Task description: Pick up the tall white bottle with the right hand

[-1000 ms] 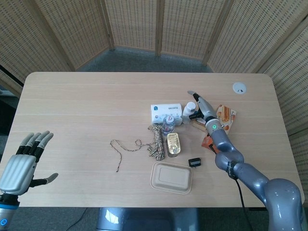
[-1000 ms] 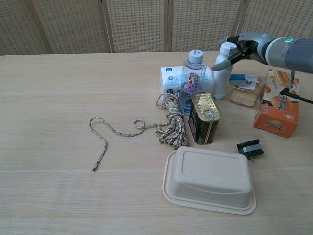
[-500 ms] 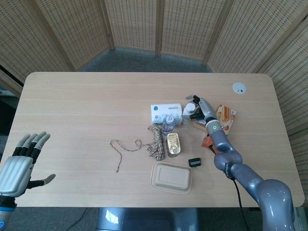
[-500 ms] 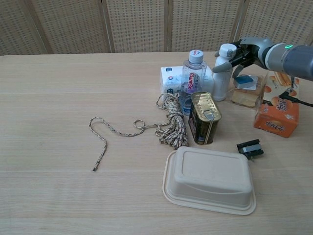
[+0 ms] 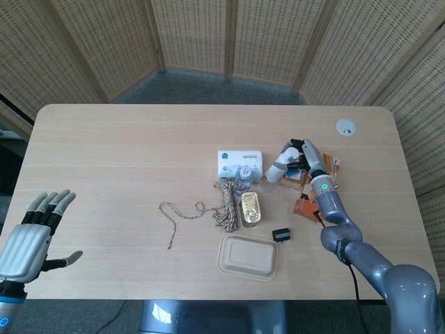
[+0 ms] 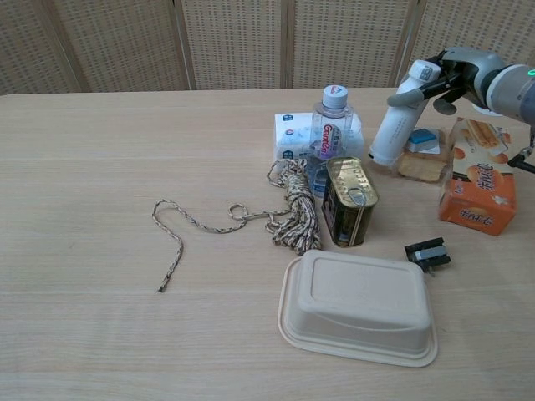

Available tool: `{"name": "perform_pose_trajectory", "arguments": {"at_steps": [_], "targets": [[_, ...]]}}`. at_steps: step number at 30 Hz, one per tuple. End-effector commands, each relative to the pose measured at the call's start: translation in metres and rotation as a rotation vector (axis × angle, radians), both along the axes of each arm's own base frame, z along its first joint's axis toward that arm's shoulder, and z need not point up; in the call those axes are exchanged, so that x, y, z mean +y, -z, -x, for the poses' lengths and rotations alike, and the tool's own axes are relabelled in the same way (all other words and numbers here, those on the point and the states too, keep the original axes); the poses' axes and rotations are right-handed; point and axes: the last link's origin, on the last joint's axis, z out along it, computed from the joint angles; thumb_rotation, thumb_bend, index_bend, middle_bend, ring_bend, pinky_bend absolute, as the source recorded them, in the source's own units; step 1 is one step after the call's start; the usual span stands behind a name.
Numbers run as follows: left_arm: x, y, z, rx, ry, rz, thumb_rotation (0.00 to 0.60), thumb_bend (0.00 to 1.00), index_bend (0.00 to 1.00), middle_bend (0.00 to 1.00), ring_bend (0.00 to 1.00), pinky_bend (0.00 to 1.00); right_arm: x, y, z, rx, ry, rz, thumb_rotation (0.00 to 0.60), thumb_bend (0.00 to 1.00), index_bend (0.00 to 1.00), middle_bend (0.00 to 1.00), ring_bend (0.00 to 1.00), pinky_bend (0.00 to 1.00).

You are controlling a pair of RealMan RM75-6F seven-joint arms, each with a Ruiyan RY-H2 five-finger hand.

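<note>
The tall white bottle (image 6: 396,119) leans over, its cap end toward the right and its base low by the table beside the tin can (image 6: 349,200). My right hand (image 6: 445,73) grips it around the top, fingers wrapped over the neck. From the head view, the bottle (image 5: 277,167) lies slanted with the right hand (image 5: 304,152) at its upper end. My left hand (image 5: 33,232) hovers open at the table's near left corner, far from everything.
A clear water bottle (image 6: 329,125) and a white tissue pack (image 6: 292,135) stand just left of the white bottle. An orange box (image 6: 476,197), a biscuit packet (image 6: 478,134) and a wrapped snack (image 6: 422,164) crowd its right. Rope (image 6: 288,213), a takeout box (image 6: 359,307) and a black clip (image 6: 428,252) lie nearer.
The right hand closed around the bottle's top and pulled it right, tipping the upright bottle into a lean. The left hand hardly shifted.
</note>
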Motion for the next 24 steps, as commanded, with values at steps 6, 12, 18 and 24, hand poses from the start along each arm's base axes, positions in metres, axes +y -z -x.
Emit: {"name": "perform_pose_trajectory", "arguments": {"at_steps": [6,12,18,24], "targets": [[0.003,0.003,-0.001,-0.008,0.012,0.010,0.600,0.15,0.00,0.00,0.00,0.00,0.005,-0.047,-0.007,0.006,-0.077,0.111,0.600,0.12,0.66,0.90,0.93,0.90],[0.005,0.007,-0.002,-0.017,0.021,0.017,0.600,0.15,0.00,0.00,0.00,0.00,0.014,-0.081,-0.020,0.017,-0.127,0.170,0.600,0.11,0.67,0.91,0.94,0.90],[0.006,0.010,-0.004,-0.027,0.034,0.024,0.600,0.15,0.00,0.00,0.00,0.00,0.026,-0.109,-0.039,-0.009,-0.160,0.210,0.600,0.11,0.68,0.92,0.95,0.90],[0.002,0.010,-0.005,-0.035,0.044,0.020,0.600,0.15,0.00,0.00,0.00,0.00,0.035,-0.132,-0.056,-0.030,-0.190,0.238,0.600,0.11,0.68,0.92,0.95,0.90]]}}
